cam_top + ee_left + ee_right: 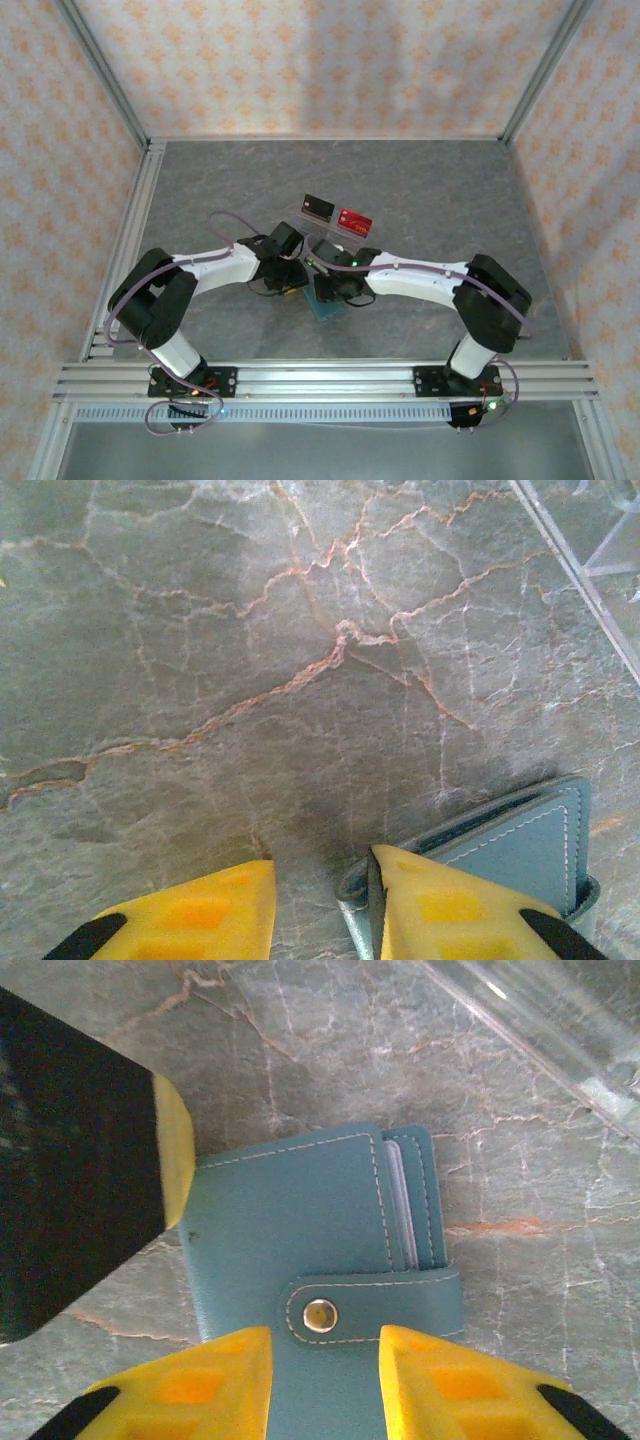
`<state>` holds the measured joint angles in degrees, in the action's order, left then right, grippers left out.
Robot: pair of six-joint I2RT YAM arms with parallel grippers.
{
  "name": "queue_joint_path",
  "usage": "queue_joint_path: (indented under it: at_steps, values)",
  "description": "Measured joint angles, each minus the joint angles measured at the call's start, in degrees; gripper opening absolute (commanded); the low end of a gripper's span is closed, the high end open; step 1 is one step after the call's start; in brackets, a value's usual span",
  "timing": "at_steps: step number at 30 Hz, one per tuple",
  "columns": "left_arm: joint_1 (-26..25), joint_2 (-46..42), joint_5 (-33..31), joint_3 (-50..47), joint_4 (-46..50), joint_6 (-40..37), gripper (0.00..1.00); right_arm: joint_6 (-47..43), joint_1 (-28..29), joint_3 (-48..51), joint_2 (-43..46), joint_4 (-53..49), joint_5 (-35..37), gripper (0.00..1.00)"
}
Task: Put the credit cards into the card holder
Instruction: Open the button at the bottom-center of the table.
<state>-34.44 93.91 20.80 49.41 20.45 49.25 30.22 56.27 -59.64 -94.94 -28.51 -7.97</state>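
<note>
Jaws apart, my right gripper (325,1380) sits astride the card holder (300,1220), one yellow finger on either side of the strap (400,1295) and its snap (320,1315). I cannot tell whether the pads actually bite on the leather. My left gripper (320,920) is spread too, with bare table (300,680) showing in the gap. One of its fingers is pressed against the holder's edge, and only that edge sits between the jaws. The holder lies flat on the table between the two wrists, folded closed with the snap fastened. Just beyond it stands the clear rack (335,228), with the black card (319,207) and the red card (355,220) propped in it, apart from both grippers.

My worry is the opening. With the snap done up, a pull on the strap may drag the whole holder across the smooth table instead of popping it, since the left finger only leans on one edge. If it skids forward it could knock the rack and tip the cards. The two grippers are also crowded close together, so a careless move could bump finger against finger.
</note>
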Motion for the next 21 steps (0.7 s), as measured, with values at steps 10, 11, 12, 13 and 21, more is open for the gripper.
queue_joint_path:
  at_steps: [10, 11, 12, 13, 21]
  values:
    - [0.0, 0.0, 0.0, -0.3, -0.3, -0.5, 0.29, -0.5, 1.1, -0.8, -4.2, 0.7, 0.2, 0.44]
    - [0.0, 0.0, 0.0, -0.3, -0.3, -0.6, 0.29, -0.5, 1.2, -1.1, -4.4, 0.6, 0.5, 0.44]
    - [0.0, 0.0, 0.0, -0.4, -0.3, -0.7, 0.29, -0.5, 1.3, -1.5, -4.7, 0.3, 0.9, 0.45]
    - [0.0, 0.0, 0.0, -0.4, -0.3, -0.8, 0.29, -0.5, 1.5, -1.8, -5.0, 0.1, 1.4, 0.45]
    - [0.0, 0.0, 0.0, -0.4, -0.3, -1.1, 0.29, -1.1, 3.5, -3.6, -6.9, -2.0, 6.2, 0.40]
